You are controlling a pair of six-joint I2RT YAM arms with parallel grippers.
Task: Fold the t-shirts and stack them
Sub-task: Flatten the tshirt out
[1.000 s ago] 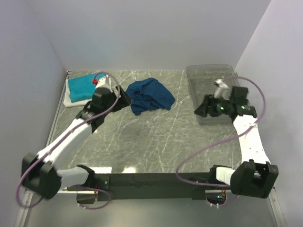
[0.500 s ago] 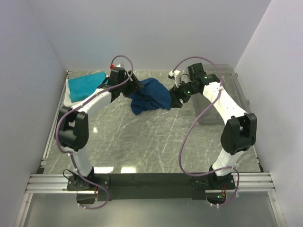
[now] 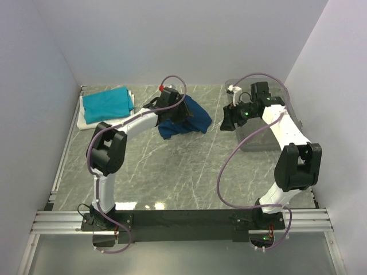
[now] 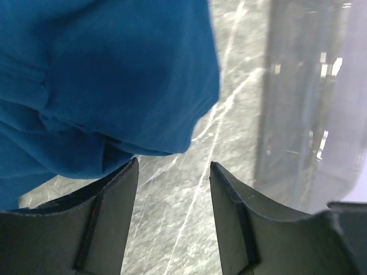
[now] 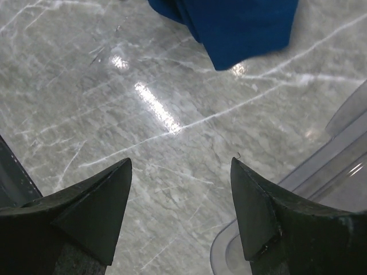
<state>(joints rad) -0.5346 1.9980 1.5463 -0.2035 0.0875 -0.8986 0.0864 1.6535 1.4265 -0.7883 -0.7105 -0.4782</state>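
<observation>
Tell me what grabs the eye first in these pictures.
A crumpled blue t-shirt lies mid-table toward the back, with the left gripper open at its edge. A folded teal t-shirt sits on a white t-shirt in the far left corner. The right gripper hangs open beside a clear plastic bin on the right.

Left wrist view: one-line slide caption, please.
Open left hand over the marble table, at the edge of the crumpled blue t-shirt, clear plastic bin nearby.

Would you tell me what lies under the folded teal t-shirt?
A white folded t-shirt, only its edges peeking out; the teal t-shirt covers the rest.
</observation>
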